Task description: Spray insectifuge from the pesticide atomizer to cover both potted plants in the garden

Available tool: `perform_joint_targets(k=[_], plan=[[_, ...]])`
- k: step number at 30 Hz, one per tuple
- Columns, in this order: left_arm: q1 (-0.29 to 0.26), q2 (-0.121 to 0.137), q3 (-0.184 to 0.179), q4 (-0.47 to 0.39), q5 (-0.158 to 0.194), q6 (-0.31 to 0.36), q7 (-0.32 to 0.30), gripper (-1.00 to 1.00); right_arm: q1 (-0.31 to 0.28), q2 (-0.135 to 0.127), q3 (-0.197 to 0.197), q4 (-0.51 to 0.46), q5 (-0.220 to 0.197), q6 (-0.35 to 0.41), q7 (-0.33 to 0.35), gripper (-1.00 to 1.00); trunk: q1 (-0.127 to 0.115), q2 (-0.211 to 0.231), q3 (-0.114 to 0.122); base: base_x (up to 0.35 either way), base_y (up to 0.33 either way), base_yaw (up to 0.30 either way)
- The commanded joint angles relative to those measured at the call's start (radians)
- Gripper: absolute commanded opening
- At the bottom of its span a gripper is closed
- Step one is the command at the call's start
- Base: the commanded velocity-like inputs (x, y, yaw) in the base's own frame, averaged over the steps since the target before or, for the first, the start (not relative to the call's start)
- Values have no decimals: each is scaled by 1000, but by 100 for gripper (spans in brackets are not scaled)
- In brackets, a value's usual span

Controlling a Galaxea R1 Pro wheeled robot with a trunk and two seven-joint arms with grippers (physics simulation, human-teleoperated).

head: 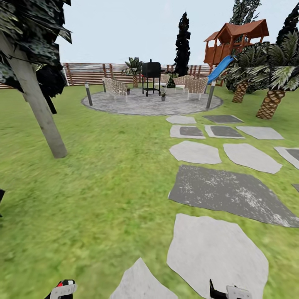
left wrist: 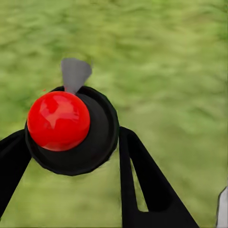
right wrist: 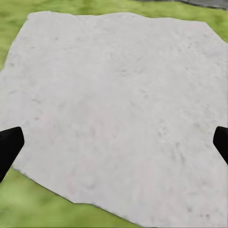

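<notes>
We stand on the green lawn (head: 104,174) of the garden, looking across it toward the brown slat fence (head: 87,73) at its far edge. In the left wrist view our left tool (left wrist: 71,142) is clamped on the pesticide atomizer (left wrist: 58,120): its red top faces the camera, the dark round body sits between the two black fingers (left wrist: 142,185), and grass lies blurred beneath. In the head view the same tool (head: 62,289) shows at the bottom edge, with a speck of red at its tip.

Our right tool (right wrist: 114,142) hangs with its fingers well apart, one black tip at each side of the right wrist view, above a pale stepping stone (right wrist: 118,109). In the head view that tool (head: 227,291) shows at the bottom edge, over the near end of the pale stone (head: 216,253).

More stepping stones, some pale and some dark grey (head: 232,195), run from us toward a round paved patch (head: 149,104) near the fence. On that patch stand a black grill (head: 151,77), wicker chairs (head: 116,88) and a small potted plant (head: 163,95), too small for us to make out its leaves. A grey lamp post (head: 88,94) stands at the patch's left edge. To the right we see scaly-trunked palms (head: 272,89) and a wooden play tower with a blue slide (head: 220,68). A slanted tree trunk (head: 39,108) rises from the lawn at the left.
</notes>
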Motion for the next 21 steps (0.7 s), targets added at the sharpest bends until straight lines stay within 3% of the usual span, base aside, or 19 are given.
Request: perform_joint_targets(k=[1, 21], plan=[[-1, -1, 8, 1, -1, -2, -10, -100, -1, 0, -1, 1, 2, -3, -3, 100, 0, 0, -1, 340, 0, 0], [-1, 5, 9, 1, 1, -2, -8, -100, -1, 0, -1, 1, 2, -3, -3, 100, 0, 0, -1, 340, 0, 0]])
